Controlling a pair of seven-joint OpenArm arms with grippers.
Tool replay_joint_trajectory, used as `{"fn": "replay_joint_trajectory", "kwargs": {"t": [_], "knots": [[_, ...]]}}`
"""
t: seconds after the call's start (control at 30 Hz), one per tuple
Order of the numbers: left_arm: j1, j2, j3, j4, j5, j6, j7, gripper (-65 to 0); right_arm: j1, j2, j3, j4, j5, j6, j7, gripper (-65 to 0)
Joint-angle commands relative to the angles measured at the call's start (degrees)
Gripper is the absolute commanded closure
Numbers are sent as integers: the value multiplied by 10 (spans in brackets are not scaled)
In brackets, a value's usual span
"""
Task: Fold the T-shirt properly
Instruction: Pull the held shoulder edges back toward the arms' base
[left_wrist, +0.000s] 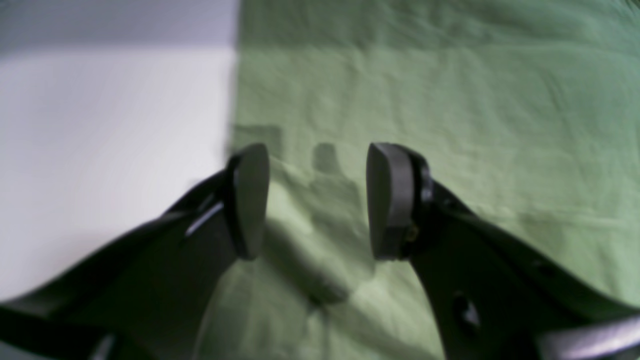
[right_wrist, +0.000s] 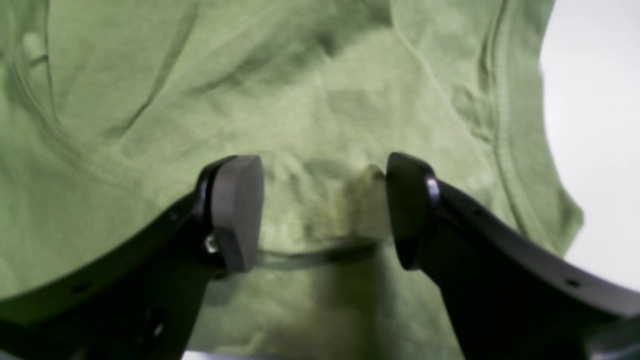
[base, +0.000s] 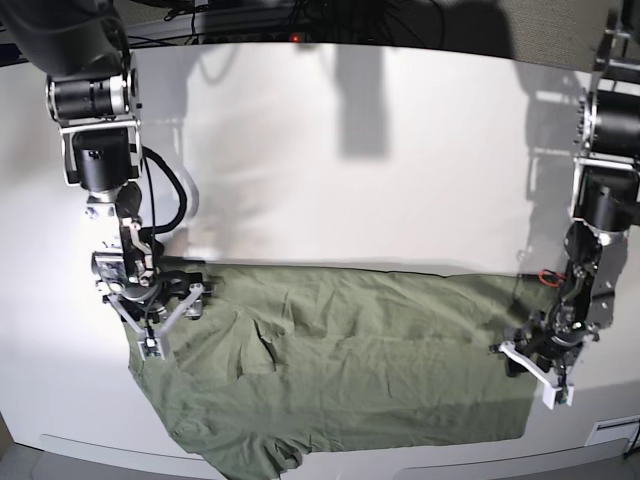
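Observation:
The sage-green T-shirt (base: 350, 370) lies spread sideways on the white table (base: 350, 180), wrinkled, with a sleeve bunched at the lower left. My right gripper (base: 170, 320) is at the shirt's left end. In the right wrist view it (right_wrist: 322, 210) is open, its pads low on the T-shirt (right_wrist: 300, 100), with a small ridge of cloth and a seam between them. My left gripper (base: 530, 372) hangs at the shirt's straight right edge. The left wrist view shows it (left_wrist: 318, 195) open just above the T-shirt (left_wrist: 450, 125), with nothing between its pads.
White table (left_wrist: 100, 150) shows beside the shirt's edge and fills the far half. The table's front edge (base: 300, 462) runs close below the shirt. Both arm columns (base: 95, 120) (base: 605, 150) stand at the table's sides, with dark cables along the back.

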Motion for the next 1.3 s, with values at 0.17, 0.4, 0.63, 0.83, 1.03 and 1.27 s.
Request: {"fn": "replay_joint_trajectory", "kwargs": {"t": [0.17,0.4,0.63,0.83,1.03,1.27], "knots": [[37,8,-38,7,38,-17,-37,-304,3,7,60,12,1,37,15,-390],[99,8,-38,7,37,-17,-71,-304,-17,7,54,12,-33,42,21,-390],[125,8,-38,7,37,-17,-69,-304,-54,7,54,13,-33,43,21,-390],[141,4,-38,8,38,-20,-16,-304,-110,7,54,81,-21,53,13,-390],[145,-17,-38,11,38,-52,30,-279,-171,7,54,189,2,53,-40,-390],[215,-56,-38,110,37,-56,67,-279,-223,21,54,269,29,53,-80,-390]]}}
